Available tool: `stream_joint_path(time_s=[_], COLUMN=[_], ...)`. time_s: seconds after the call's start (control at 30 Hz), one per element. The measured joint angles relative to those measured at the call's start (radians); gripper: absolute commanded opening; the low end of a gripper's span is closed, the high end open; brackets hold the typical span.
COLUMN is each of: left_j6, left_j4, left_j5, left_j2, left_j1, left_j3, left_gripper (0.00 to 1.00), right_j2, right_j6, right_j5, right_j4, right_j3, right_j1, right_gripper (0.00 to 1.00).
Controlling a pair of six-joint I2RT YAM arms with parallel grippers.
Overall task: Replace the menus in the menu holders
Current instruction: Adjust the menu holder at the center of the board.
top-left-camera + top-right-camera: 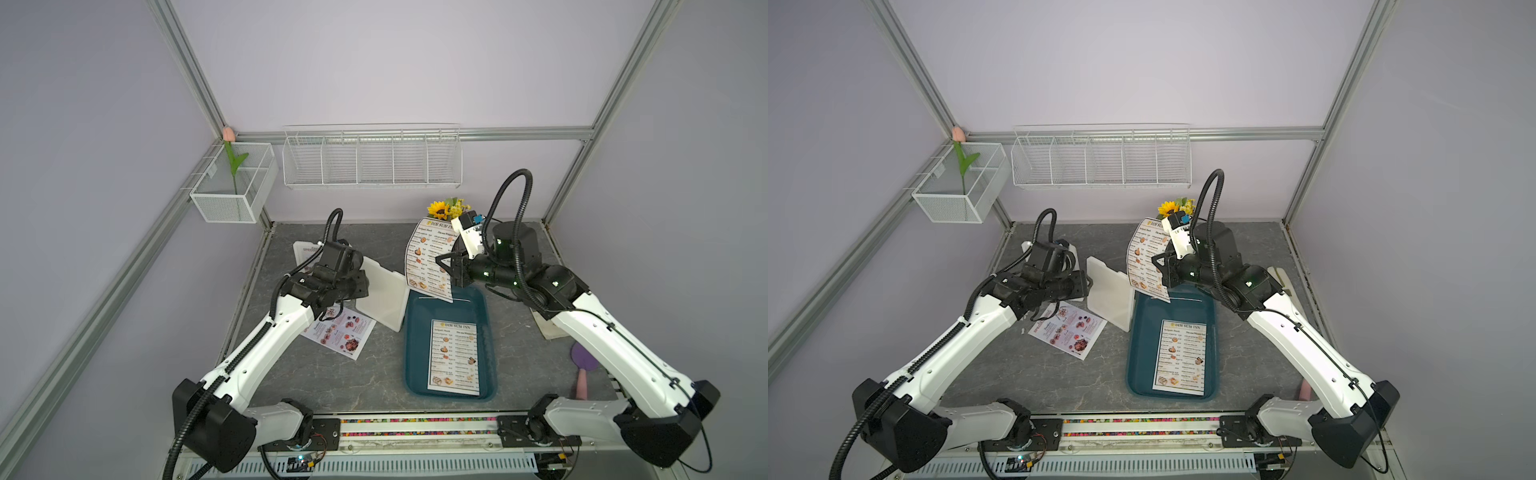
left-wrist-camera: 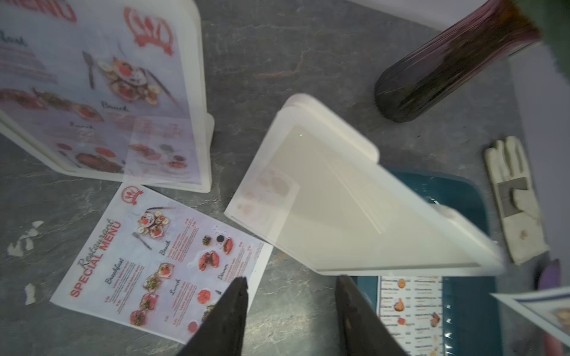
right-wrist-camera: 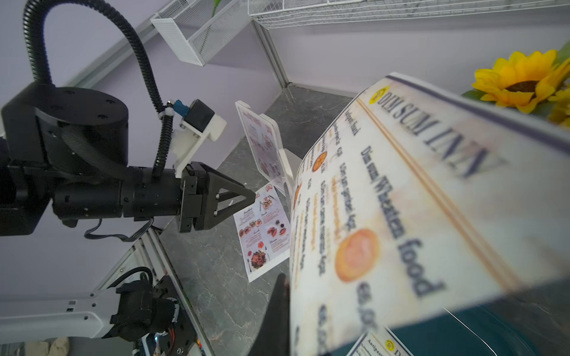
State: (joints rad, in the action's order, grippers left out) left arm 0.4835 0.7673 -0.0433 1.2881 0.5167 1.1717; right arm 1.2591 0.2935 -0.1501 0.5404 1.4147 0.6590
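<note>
counting two menu holders [image 1: 382, 299], four menus [image 1: 454, 356], one teal tray [image 1: 417, 345]

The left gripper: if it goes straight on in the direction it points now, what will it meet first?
Most likely the empty menu holder: in the left wrist view its near edge lies straight ahead of the open left gripper. Depth is unclear, so the gap cannot be judged.
</note>
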Motion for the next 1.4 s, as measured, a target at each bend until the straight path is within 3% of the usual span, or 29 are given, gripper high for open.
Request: stream_joint_path(time_s=[0.47,0.77,1.4], left_j6=[-0.009,-0.047,-0.011], left_j4=[-0.073,-0.121,-0.030], left_j5=[-0.036,0.003,-0.088], left_j2=[0.252,0.332,0.174], left_j1=[0.001,0.030,0.032], left_j3=[0.069,0.131,0.123], left_gripper=[0.41,0.43,0.57], right_j2=[0.008,0.019,0.054], right_j6=[-0.045,-0.035,0.090], right_j5=[0.206,0.240,0.235], right_j4=[0.079,0.065,-0.100], right_j3=[0.077,0.080,0.070], right_j1=[0.071,0.107,0.135], right_gripper=[0.07,0.07,0.07])
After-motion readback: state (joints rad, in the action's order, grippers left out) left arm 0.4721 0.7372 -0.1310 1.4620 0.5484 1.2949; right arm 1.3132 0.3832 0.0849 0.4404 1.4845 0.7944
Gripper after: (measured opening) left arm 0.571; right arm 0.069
